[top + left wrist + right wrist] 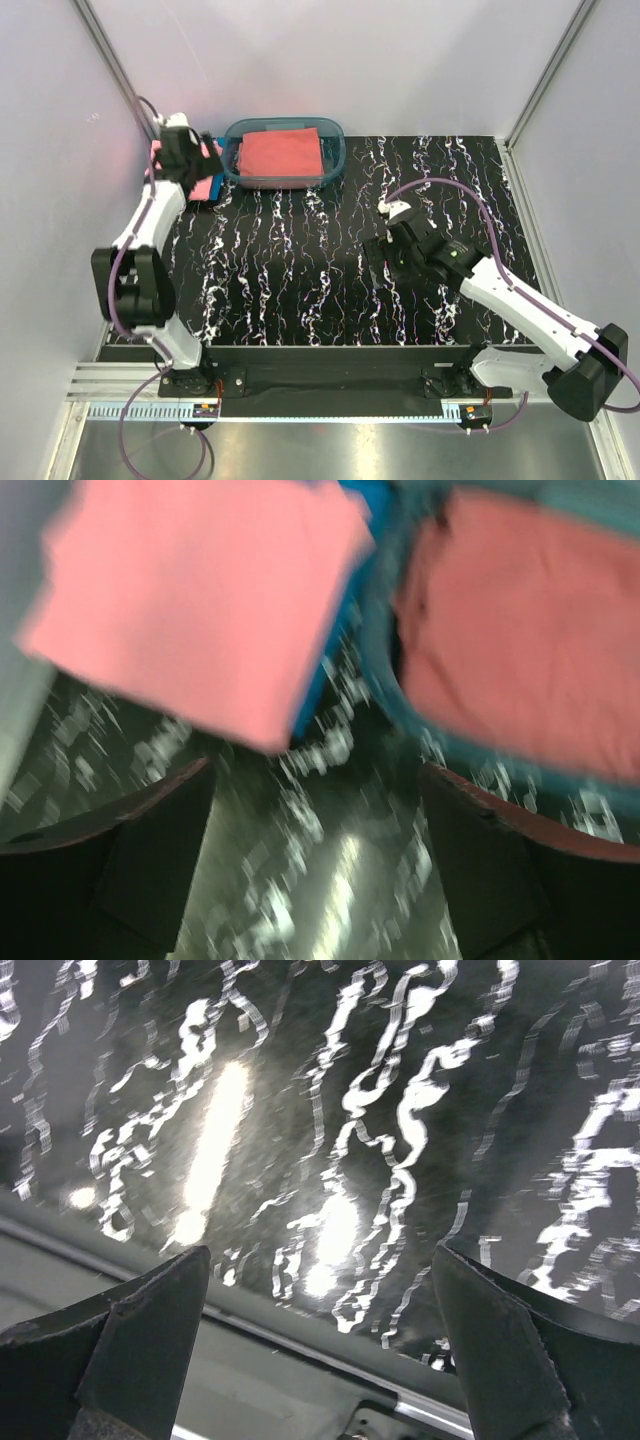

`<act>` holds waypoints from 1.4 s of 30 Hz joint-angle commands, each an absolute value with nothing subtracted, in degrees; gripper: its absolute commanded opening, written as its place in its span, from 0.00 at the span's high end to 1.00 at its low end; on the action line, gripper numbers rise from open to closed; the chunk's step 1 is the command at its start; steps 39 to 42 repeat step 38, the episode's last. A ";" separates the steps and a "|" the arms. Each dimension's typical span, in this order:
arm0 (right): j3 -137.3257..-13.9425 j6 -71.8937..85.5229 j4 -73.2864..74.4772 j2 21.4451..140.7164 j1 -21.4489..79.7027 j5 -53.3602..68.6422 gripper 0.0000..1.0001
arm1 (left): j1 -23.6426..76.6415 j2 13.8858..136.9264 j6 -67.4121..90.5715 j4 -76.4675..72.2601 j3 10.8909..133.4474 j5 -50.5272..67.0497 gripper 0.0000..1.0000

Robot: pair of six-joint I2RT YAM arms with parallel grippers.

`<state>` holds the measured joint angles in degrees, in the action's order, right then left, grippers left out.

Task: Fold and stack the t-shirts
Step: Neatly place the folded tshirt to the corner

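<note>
A folded light pink t-shirt [206, 182] lies on a bright blue t-shirt [203, 198] at the table's far left. In the left wrist view the pink one [200, 600] covers most of the blue one [335, 650]. A coral-red t-shirt [283, 153] lies folded in the clear bluish tub [335, 150], and it also shows in the left wrist view [520, 630]. My left gripper [192, 160] is over the pink and blue stack, open and empty [315, 780]. My right gripper [378, 262] hovers over the table right of centre, open and empty [320, 1260].
The tub's rim [385, 680] stands right beside the stack. The black marbled table [300, 270] is walled by white panels at the left, back and right. A grey metal rail [250, 1380] runs along the table edge below my right gripper.
</note>
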<state>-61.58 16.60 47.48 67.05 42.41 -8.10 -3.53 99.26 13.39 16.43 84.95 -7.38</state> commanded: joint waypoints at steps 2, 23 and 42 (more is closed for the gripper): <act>-58.01 19.94 43.25 63.47 41.75 -0.18 0.00 | 7.00 85.37 21.17 17.13 73.59 -4.47 0.07; -12.59 68.17 20.90 5.22 41.40 2.73 0.00 | 43.24 -2.20 65.82 13.34 10.82 -10.54 0.01; -8.61 73.14 38.61 3.15 41.48 -3.97 0.00 | 43.42 -5.36 76.73 -11.41 -8.79 2.37 0.01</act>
